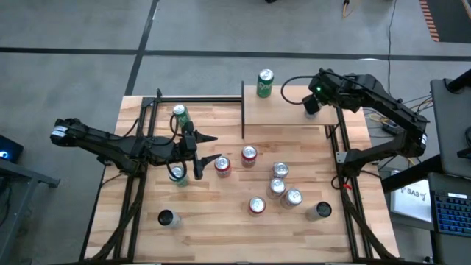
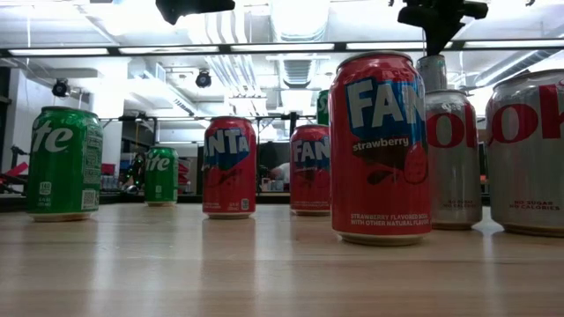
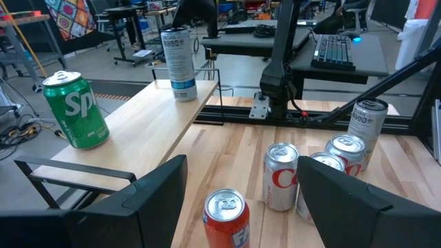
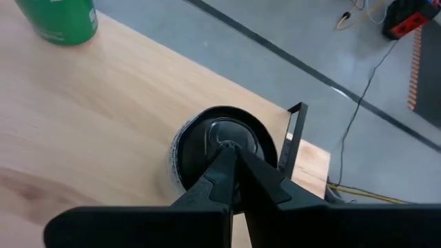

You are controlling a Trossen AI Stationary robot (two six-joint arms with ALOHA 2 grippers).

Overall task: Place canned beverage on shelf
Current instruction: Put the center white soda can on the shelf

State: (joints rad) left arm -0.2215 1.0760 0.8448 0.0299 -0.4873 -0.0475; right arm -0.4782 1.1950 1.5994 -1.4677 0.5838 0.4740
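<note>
So the left gripper [image 1: 210, 149] hangs over the table with fingers spread wide, nothing in them; a red can [image 1: 222, 166] sits just ahead of its tips, a green can [image 1: 177, 175] right beside its wrist; the right gripper [image 4: 231, 162] is pinched shut directly above a black-topped silver can [image 4: 219, 153] standing on the shelf [image 1: 283, 110], with a green Sprite can [image 1: 265, 84] farther along the same board.
</note>
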